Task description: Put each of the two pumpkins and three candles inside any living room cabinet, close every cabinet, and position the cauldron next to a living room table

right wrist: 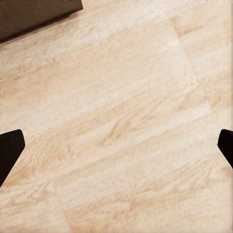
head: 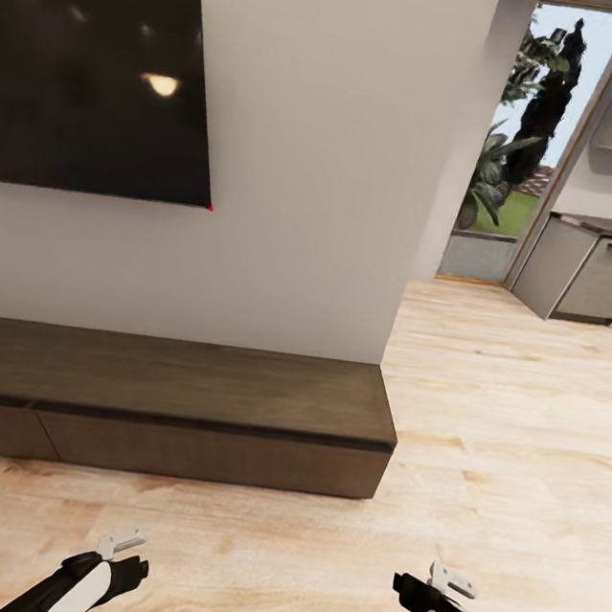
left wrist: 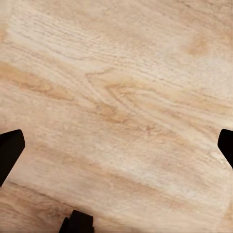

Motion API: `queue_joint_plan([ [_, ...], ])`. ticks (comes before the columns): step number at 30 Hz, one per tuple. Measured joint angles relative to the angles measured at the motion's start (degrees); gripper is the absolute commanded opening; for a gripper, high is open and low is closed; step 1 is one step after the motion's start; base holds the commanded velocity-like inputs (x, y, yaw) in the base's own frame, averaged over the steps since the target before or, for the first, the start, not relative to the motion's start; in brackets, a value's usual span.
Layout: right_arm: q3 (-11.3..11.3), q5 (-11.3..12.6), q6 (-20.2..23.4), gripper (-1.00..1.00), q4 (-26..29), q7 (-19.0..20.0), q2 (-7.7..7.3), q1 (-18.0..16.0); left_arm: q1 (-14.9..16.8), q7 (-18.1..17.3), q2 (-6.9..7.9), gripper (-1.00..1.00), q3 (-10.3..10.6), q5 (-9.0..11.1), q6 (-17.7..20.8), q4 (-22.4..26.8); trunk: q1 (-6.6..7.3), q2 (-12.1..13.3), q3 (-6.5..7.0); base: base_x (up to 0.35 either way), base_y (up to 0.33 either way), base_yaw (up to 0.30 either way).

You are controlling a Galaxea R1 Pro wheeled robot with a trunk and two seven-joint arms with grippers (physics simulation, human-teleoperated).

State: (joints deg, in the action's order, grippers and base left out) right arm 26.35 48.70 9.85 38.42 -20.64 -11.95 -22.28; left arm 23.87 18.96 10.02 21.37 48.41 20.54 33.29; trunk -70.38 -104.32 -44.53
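Note:
The long, low dark-brown cabinet (head: 171, 380) runs along the wall ahead of me, its flat fronts flush and shut, its top bare. One of its corners (right wrist: 34, 14) appears in the right wrist view. My left gripper (head: 124, 567) hangs low over the wooden floor in front of the cabinet. Its black fingertips (left wrist: 9, 148) are spread wide with nothing between them. My right gripper (head: 411, 588) is also low and open over bare floor, its fingertips (right wrist: 10, 145) far apart. The pumpkins, candles, cauldron and table are out of view.
A large black TV (head: 98, 85) hangs on the white wall above the cabinet. Light plank floor (head: 500, 447) stretches to the right, past the wall's end, toward grey kitchen units (head: 591, 271) and a glass door (head: 520, 151).

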Motion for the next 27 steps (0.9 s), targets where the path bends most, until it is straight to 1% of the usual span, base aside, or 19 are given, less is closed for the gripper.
queue_joint_plan([
  [1,0.0,0.0,0.0,1.0,-0.1,0.0,0.06,0.0,0.0,0.0,-0.29,1.0,0.0,0.0,-0.2,-0.4,0.22,0.4,0.18,0.0,0.0,0.0],
  [4,0.0,0.0,-0.1,1.0,-0.2,0.0,0.13,0.0,0.0,0.0,-2.29,1.0,0.2,-0.1,-1.2,-2.3,0.88,1.6,0.72,0.0,0.0,0.0],
  [6,0.0,0.0,-0.3,1.0,-1.0,0.0,0.14,0.0,0.0,0.0,-3.11,1.0,0.9,-0.5,-2.0,-4.2,1.32,2.4,1.07,0.0,0.0,0.0],
  [8,0.0,0.1,-1.2,1.0,-2.7,0.0,0.23,0.0,0.0,0.0,-3.45,1.0,2.1,-1.4,-3.2,-6.3,1.76,3.2,1.43,0.0,0.0,0.0],
  [9,0.0,0.1,-2.3,1.0,-4.5,0.0,0.29,0.0,0.0,0.1,-3.55,1.0,2.7,-1.8,-4.6,-8.0,1.98,3.6,1.61,0.0,0.0,0.0],
  [11,-0.1,0.1,-3.5,1.0,-6.5,0.1,0.51,0.0,0.0,0.1,-3.65,1.0,3.2,-2.0,-6.2,-10.1,2.42,4.4,1.97,0.0,0.0,0.0],
  [13,-0.1,0.2,-4.1,1.0,-8.4,0.1,1.06,0.0,0.0,0.1,-3.66,1.0,4.5,-2.2,-7.2,-12.0,2.85,5.2,2.33,0.0,0.0,0.0],
  [15,-0.1,0.2,-4.5,1.0,-10.8,0.1,2.08,0.0,0.0,0.1,-3.67,1.0,6.9,-2.1,-8.5,-13.7,3.29,6.0,2.69,0.0,0.0,0.0],
  [16,-0.1,0.2,-5.2,1.0,-13.1,0.1,3.06,0.0,0.0,0.1,-3.66,1.0,8.8,-2.0,-10.1,-15.3,3.51,6.4,2.87,0.0,0.0,0.0],
  [17,0.0,0.2,-6.2,1.0,-15.1,0.1,3.91,0.0,0.0,0.1,-3.66,1.0,10.0,-2.0,-11.4,-16.7,3.73,6.8,3.05,0.0,0.0,0.0],
  [19,-0.1,-0.1,-8.8,1.0,-19.8,0.0,5.78,0.0,0.0,0.0,-3.7,1.0,11.7,-1.8,-14.1,-20.2,4.17,7.6,3.4,0.0,0.0,0.0],
  [21,0.0,-0.4,-11.4,1.0,-24.7,-0.1,7.53,0.0,-0.1,-0.6,-4.06,1.0,12.7,-1.8,-16.2,-23.6,4.61,8.4,3.76,0.0,0.0,0.0],
  [23,-0.1,-0.4,-13.6,1.0,-28.5,0.1,8.86,0.0,-0.3,-2.7,-4.71,1.0,13.2,-1.8,-17.3,-26.6,5.05,9.2,4.12,0.0,0.0,0.0],
  [25,-0.1,-0.4,-15.1,1.0,-31.3,0.9,9.53,0.2,-0.6,-4.8,-4.81,1.0,13.8,-1.9,-17.7,-28.9,5.49,10.0,4.48,0.0,0.0,0.0],
  [27,-0.2,-0.3,-16.1,1.0,-33.6,2.7,9.71,0.9,-1.4,-6.0,-4.63,1.0,14.2,-2.0,-17.9,-30.1,5.93,10.8,4.83,0.0,0.0,0.0],
])
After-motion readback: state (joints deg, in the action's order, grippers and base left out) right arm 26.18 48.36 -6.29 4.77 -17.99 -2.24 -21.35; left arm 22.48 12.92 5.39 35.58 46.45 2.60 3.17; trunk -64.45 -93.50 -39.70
